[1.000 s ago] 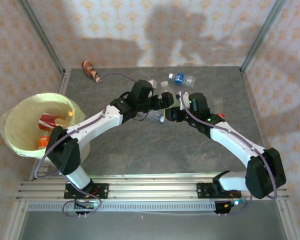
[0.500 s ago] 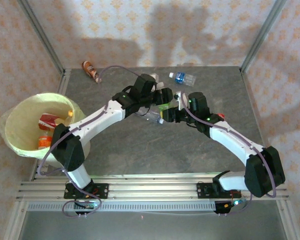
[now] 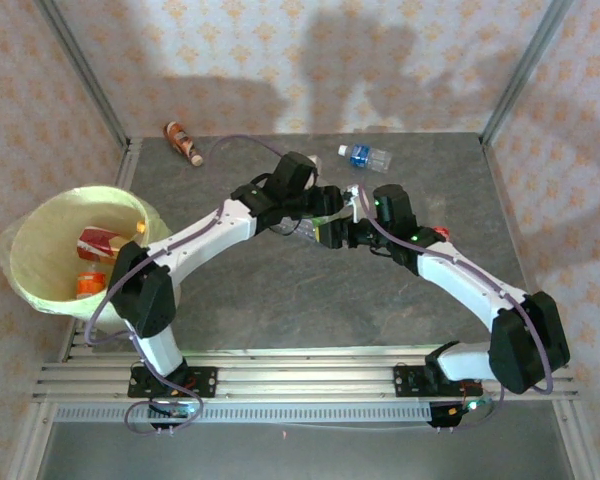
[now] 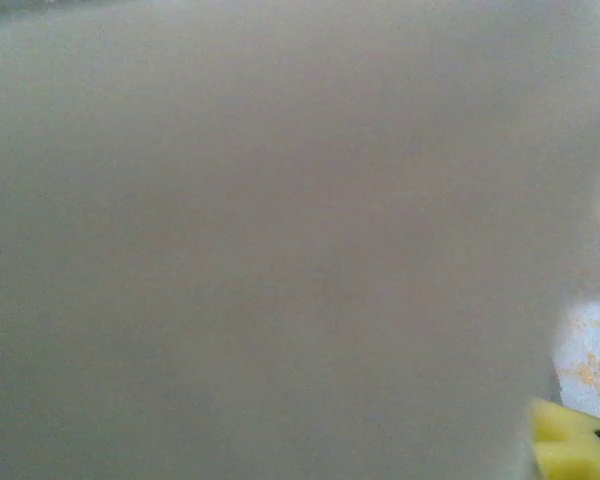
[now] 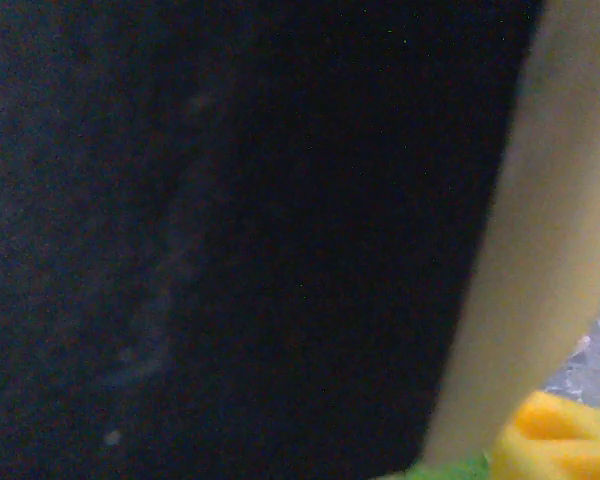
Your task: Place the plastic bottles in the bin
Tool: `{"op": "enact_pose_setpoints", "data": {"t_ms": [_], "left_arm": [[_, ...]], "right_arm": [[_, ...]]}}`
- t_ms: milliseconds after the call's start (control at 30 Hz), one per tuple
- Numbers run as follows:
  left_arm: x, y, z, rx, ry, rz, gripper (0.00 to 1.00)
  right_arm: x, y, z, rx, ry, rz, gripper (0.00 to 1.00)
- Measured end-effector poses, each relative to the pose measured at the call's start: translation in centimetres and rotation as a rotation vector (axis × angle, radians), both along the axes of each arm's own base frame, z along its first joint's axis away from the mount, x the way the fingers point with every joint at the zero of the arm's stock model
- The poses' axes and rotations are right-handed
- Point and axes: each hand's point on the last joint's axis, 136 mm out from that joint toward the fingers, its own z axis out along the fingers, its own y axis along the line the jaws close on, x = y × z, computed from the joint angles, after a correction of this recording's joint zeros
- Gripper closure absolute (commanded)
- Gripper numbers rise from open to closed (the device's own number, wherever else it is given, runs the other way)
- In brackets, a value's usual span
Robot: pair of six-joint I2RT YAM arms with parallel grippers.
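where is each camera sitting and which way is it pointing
top external: above and behind the arms, looking down on the table; both arms, left hand and right hand meeting mid-table, bin at left.
left wrist: on the left wrist, facing a blurred pale surface up close; yellow piece, perhaps its finger, low right.
right wrist: on the right wrist, facing a dark surface up close; yellow-orange piece low right.
shared: both wrist views blur from closeness, with yellow low right.

High camera overlooks the table [image 3: 280, 300]; wrist cameras sit point-blank.
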Motion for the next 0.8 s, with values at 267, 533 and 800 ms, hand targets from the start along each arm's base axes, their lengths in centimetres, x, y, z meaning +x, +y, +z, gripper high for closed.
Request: {"op": "enact_pose_setpoints", "data": {"t_ms": [267,533,800], "left_arm": [[0.1,4.7,2.0,0.042,-0.045,0.118,0.51],[-1.2,13.8,8.7,0.162,-0.201,0.364,0.52],[-3.9,21.1,16.9,0.369,-0.383,0.546,0.51]], "right_arm": [[0.3,0.1,1.5,0.000,-0.065,-0.003,0.01],[3.3,-4.0,3.4,-0.045,-0.219,-0.294,0.01],[5.9,-8.7,0.7,-0.174,-0.204,-0.589,0.01]]}}
